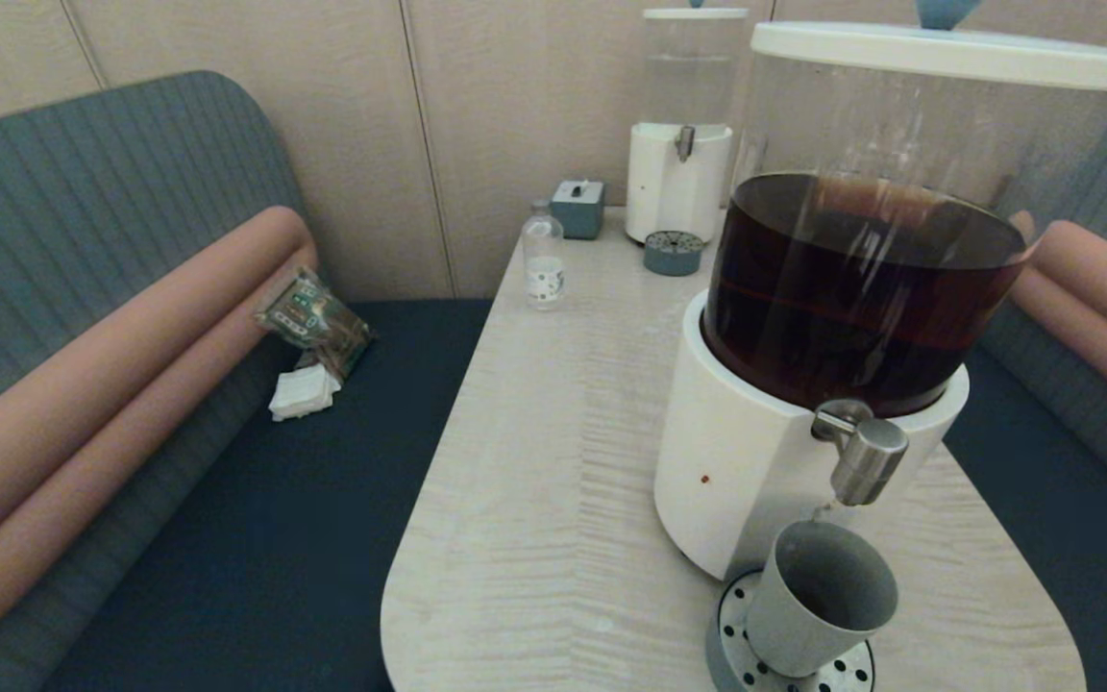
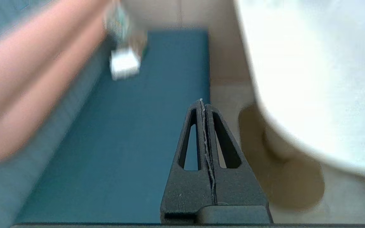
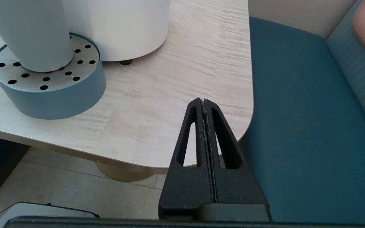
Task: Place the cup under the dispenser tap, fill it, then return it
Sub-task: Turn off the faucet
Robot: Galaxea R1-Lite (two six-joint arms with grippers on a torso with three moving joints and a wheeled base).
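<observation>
The cup [image 1: 821, 598] stands upright on the drip tray [image 1: 732, 654], directly below the tap [image 1: 863, 454] and just in front of the dispenser [image 1: 755, 481]. It looks empty from the head view; no liquid shows inside, but a thin stream falls from the tap. Above the tap, the dispenser's tank holds dark brown liquid, roughly half full.

Neither arm shows in the head view. The left tool [image 2: 204, 133] is shut on nothing, its tips pressed together, and it hangs low off the surface [image 1: 553, 481], on the side away from the tap, over the blue bench seat [image 2: 131, 142]. The right tool [image 3: 205, 133] is likewise closed and empty, just off the near corner of the surface, close beside the drip tray.

By my reading, the placing step is done and filling is the step in hand. The next move calls for one tool to rise to the tap and work it, without nudging the cup off the tray. The right tool sits nearer the tap. How the tap opens, by push or turn, I cannot tell from here.

Farther from the tap, at the far end of the surface, stand a bottle [image 1: 544, 261], a small grey box [image 1: 578, 208] and a second, smaller dispenser [image 1: 680, 173].
</observation>
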